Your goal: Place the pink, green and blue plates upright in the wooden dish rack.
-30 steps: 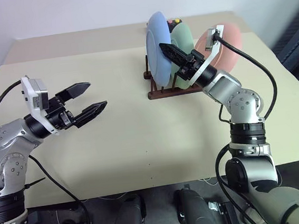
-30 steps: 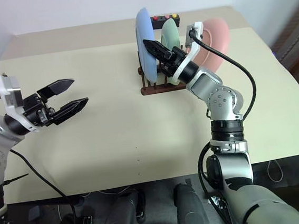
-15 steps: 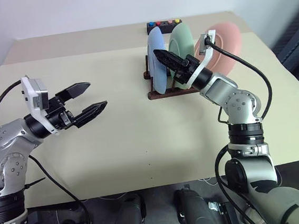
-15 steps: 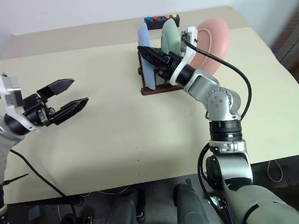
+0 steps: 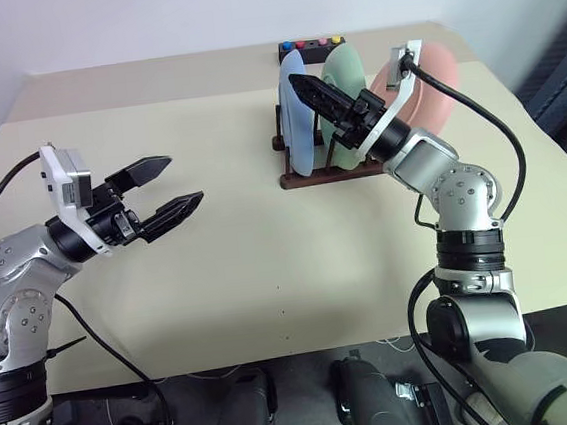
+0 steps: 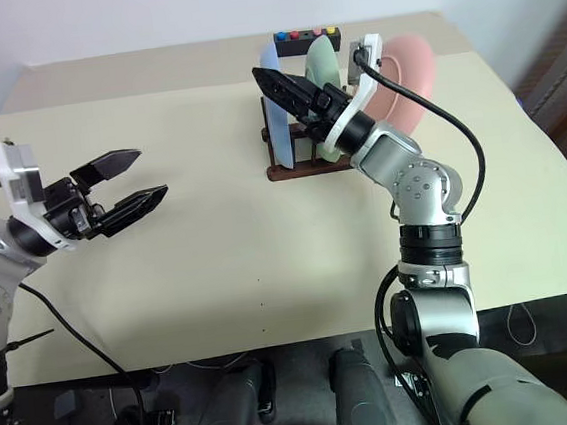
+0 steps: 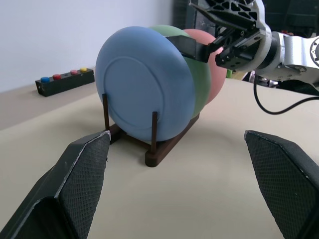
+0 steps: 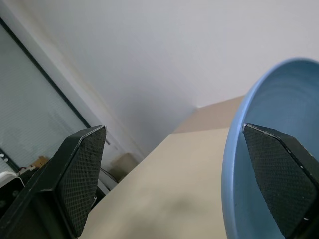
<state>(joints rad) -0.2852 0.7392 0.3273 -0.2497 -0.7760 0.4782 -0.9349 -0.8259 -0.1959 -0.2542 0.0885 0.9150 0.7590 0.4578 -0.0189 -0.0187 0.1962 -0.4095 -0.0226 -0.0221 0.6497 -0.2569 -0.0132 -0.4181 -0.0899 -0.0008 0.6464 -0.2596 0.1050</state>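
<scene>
The wooden dish rack (image 5: 305,178) stands at the far middle of the table with three plates upright in it. The blue plate (image 5: 296,136) is in the left slot, the green plate (image 5: 343,66) in the middle, and the pink plate (image 5: 438,82) on the right. My right gripper (image 5: 311,101) is open at the blue plate's rim and holds nothing. In the right wrist view the blue plate's rim (image 8: 239,149) lies close beside one finger. My left gripper (image 5: 184,179) is open and empty, well to the left of the rack and pointing toward it.
A small black box with coloured buttons (image 5: 312,45) sits just behind the rack. The beige table (image 5: 268,264) stretches wide in front of the rack and to its left. Its far edge meets a white wall.
My right gripper opened and let go of the blue plate. The plate went from held high and tilted to standing upright in the rack. The left arm kept still.
</scene>
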